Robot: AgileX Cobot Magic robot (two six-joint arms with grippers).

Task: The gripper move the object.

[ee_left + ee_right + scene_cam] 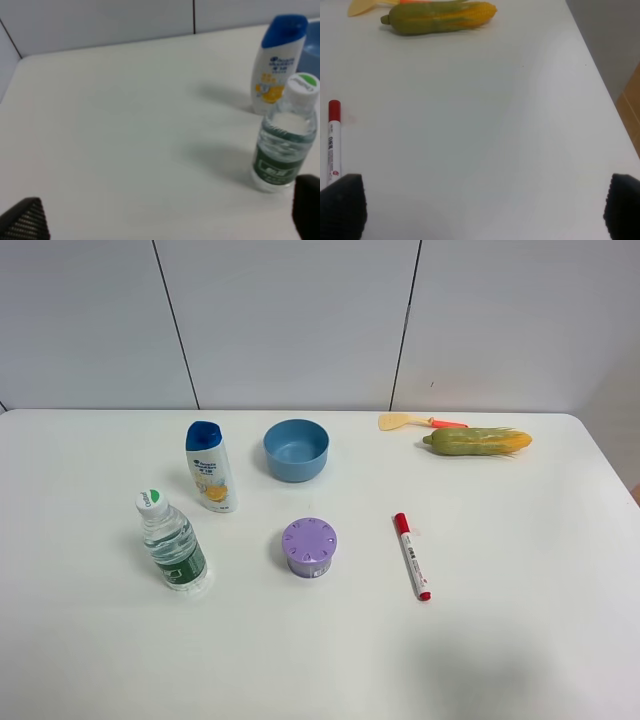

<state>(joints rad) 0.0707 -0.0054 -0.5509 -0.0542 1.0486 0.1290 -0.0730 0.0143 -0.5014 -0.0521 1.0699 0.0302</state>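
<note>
The water bottle [172, 545] stands straight up on the near left of the table [520, 640], just in front of the shampoo bottle [210, 466], so the left gripper [165, 220], fingers wide apart and empty, is the nearer one.

Only black jaws show — textured, blunt tips on both the left gripper [165, 220] and right gripper [482, 207].
</note>
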